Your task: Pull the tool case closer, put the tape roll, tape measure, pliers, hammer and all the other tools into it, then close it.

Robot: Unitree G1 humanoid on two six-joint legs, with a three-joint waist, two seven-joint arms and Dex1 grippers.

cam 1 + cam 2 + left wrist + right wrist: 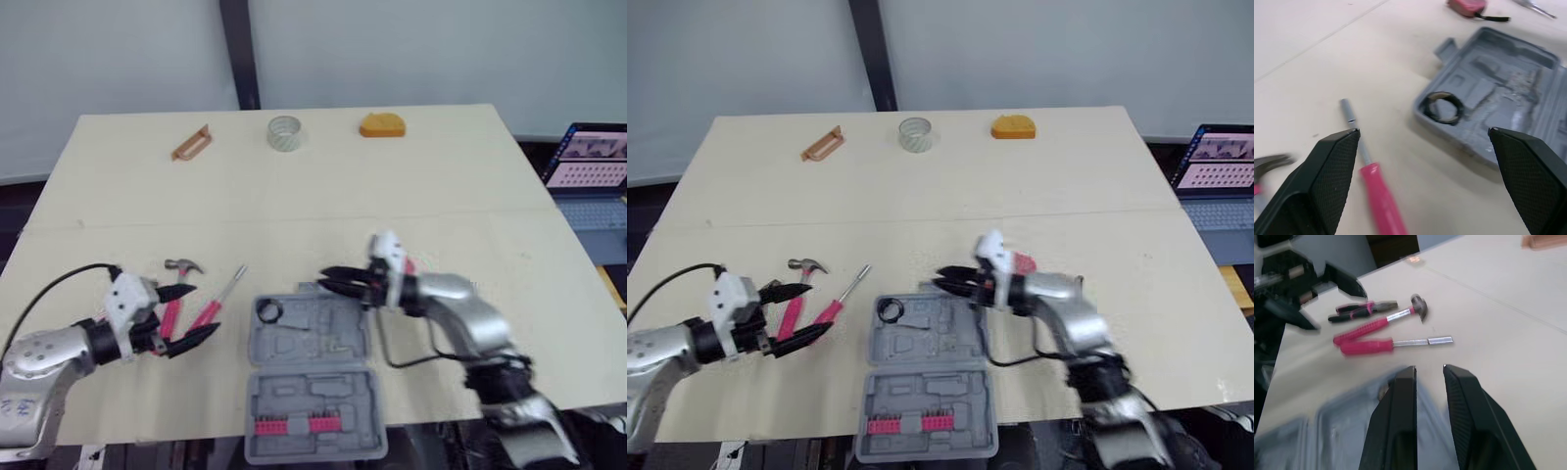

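Case point(328, 343): open flat at 6 o'clock of the table point(294, 206); near half appears to reach past the table's near edge.
Black tape roll point(268, 311): seated in the case's 10 o'clock corner.
Hammer point(182, 266), screwdriver point(217, 302): on the table at 9 o'clock of the case, side by side and close together; pliers point(1359, 309) lie on the hammer's other side.
Tape measure point(1022, 262): on the table at 2 o'clock of the case, beside the right tool.
Clear tape roll point(284, 132): at 12 o'clock, well apart, near the far edge.
Left tool point(203, 311): spread wide, empty, over the pink handles.
Right tool point(326, 280): fingers narrowly parted, pinching nothing, at the case's 1 o'clock rim.
Risk 1: the wide spread may take in two handles at once. Cause: close spacing. One could slip out on the lift.
Risk 2: a nudge toward 6 o'clock may tip the case off. Cause: overhang.
Risk 3: the clear tape roll likely demands full reach. Cause: far placement.
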